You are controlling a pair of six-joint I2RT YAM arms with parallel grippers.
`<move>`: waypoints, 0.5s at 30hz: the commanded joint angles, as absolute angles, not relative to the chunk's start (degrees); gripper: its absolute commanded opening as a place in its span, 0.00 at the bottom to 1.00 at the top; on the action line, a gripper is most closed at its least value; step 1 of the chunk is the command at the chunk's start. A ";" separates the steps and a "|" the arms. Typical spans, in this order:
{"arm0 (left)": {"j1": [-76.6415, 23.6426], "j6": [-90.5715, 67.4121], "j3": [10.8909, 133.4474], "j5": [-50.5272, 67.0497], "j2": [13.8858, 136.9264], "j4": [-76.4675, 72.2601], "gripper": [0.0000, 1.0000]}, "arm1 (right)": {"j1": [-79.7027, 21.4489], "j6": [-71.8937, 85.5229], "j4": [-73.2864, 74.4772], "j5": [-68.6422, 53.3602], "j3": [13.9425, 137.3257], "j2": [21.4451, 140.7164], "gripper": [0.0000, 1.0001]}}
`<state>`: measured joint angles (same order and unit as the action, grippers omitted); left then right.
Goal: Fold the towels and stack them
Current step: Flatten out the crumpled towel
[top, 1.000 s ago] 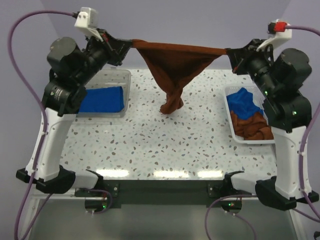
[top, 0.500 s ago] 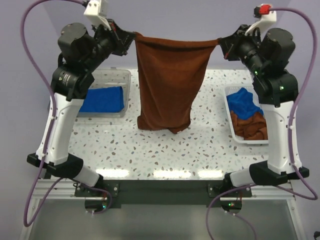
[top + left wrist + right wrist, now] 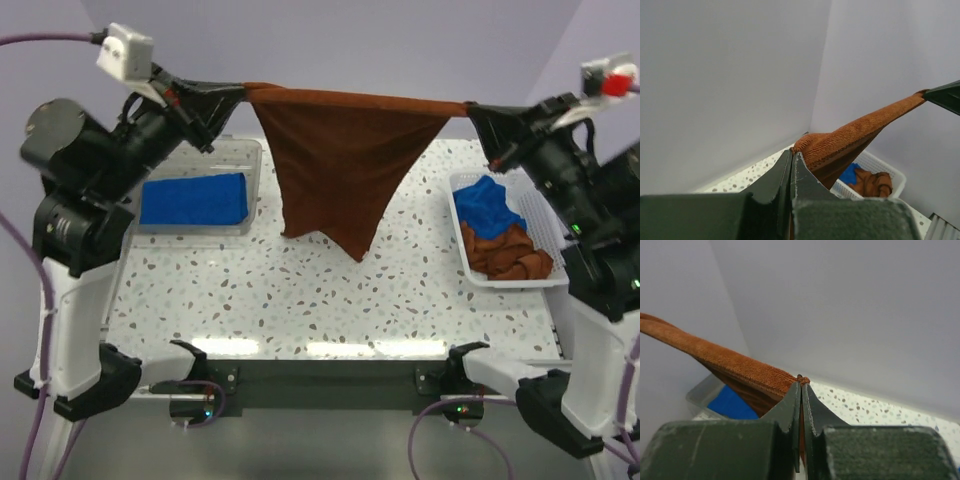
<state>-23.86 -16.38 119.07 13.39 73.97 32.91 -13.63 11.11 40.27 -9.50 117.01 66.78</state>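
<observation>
Left claw [image 3: 240, 91] and right claw [image 3: 473, 108], raised wide apart, pinch the brown towel [image 3: 335, 160], seemingly taut.

The left arm [image 3: 75, 240] and right arm [image 3: 600, 260] share one build: white lower links, fat black cylindrical joint housings, black feet. Purple cables [image 3: 40, 40] loop off them. Each wrist carries a white camera block [image 3: 125, 50]; the right one shows red. The left claw [image 3: 240, 93] and right claw [image 3: 472, 108] have dark green, wedge-shaped fingers [image 3: 770, 185].
</observation>
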 commanded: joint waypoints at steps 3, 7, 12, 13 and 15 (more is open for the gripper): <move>-22.94 -11.51 118.83 16.51 65.66 26.37 0.00 | -12.74 6.95 39.11 -7.91 117.68 59.42 0.00; -22.94 -11.25 120.06 17.49 62.76 25.58 0.00 | -12.74 6.59 39.73 -8.26 121.80 58.10 0.00; -22.94 -11.78 123.39 17.23 63.37 25.66 0.00 | -12.74 6.86 36.92 -6.86 123.83 58.88 0.00; -22.94 -11.69 123.83 16.97 64.24 25.84 0.00 | -12.83 6.86 36.39 -6.77 124.27 59.32 0.00; -22.94 -11.60 123.84 14.78 65.21 25.58 0.00 | -12.74 6.94 34.90 -6.33 124.19 61.16 0.00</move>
<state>-24.62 -15.22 121.32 25.34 65.32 28.73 -14.24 10.72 38.68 -17.91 122.41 59.48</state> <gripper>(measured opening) 0.019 0.010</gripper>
